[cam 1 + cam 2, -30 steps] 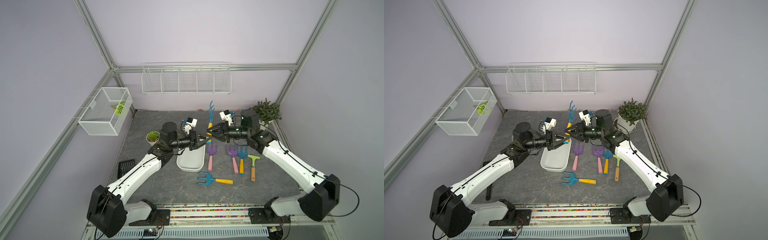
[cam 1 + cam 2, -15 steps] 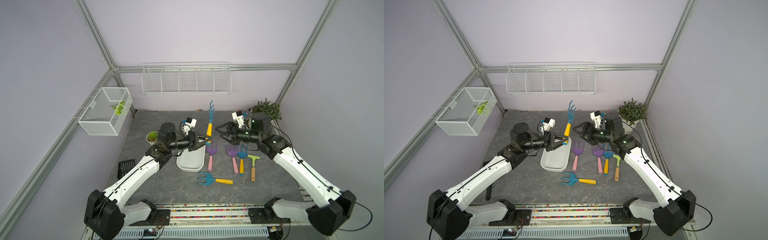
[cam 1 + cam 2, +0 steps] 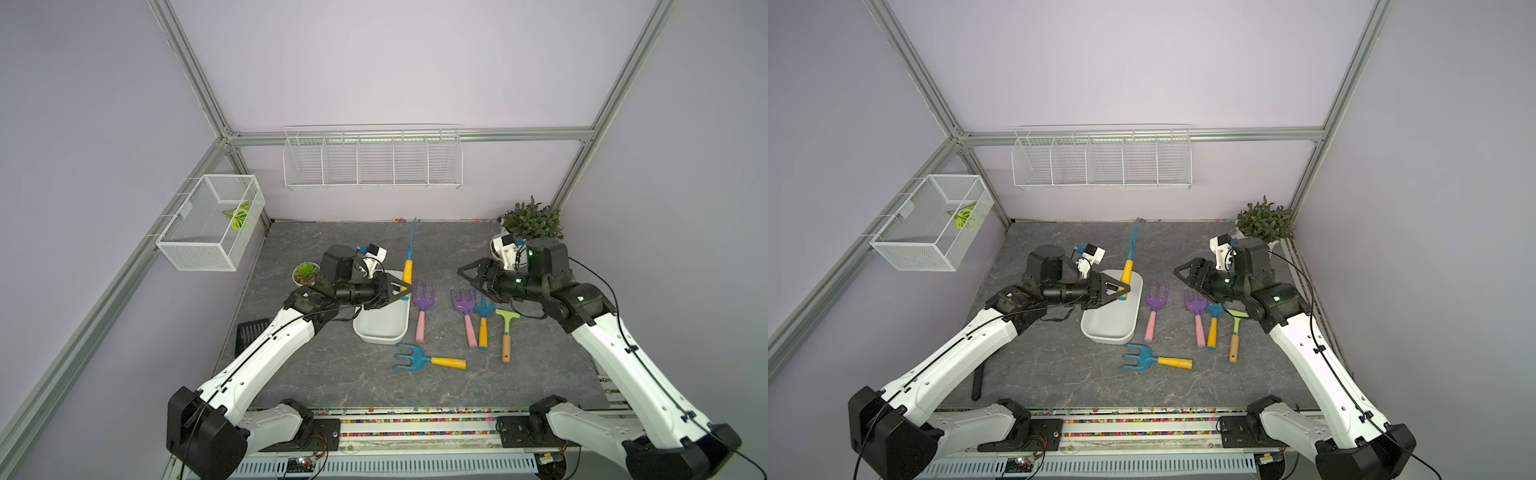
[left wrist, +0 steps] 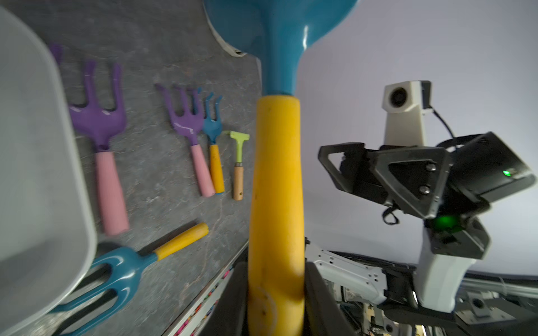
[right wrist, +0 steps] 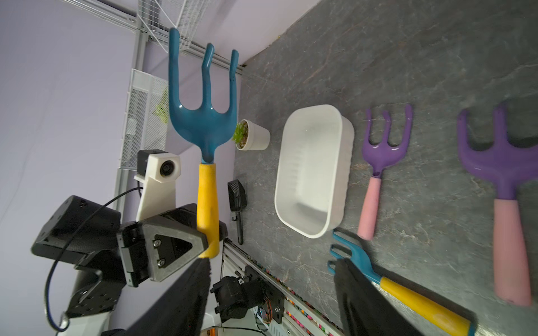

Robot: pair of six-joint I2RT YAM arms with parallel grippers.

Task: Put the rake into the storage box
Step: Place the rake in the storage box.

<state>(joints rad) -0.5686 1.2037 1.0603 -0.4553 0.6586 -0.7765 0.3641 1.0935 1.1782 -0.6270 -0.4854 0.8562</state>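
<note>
Seen from above, the left gripper [image 3: 406, 289] is clamped on the bottom end of the rake [image 3: 407, 269]. It holds the rake roughly upright, tines up, at frame centre. The rake hangs above the upper right rim of the box [image 3: 380, 338] and is not yet in it. The right gripper [image 3: 467, 279], right of centre, is open, empty and well apart. The rake looks like light, stiff plastic, probably smooth and a little slippery. The yellow handle is the best place to hold it, clear of the pointed tines.

2 top views overlook the whole tabletop [image 3: 332, 365]; wrist views sit close.
</note>
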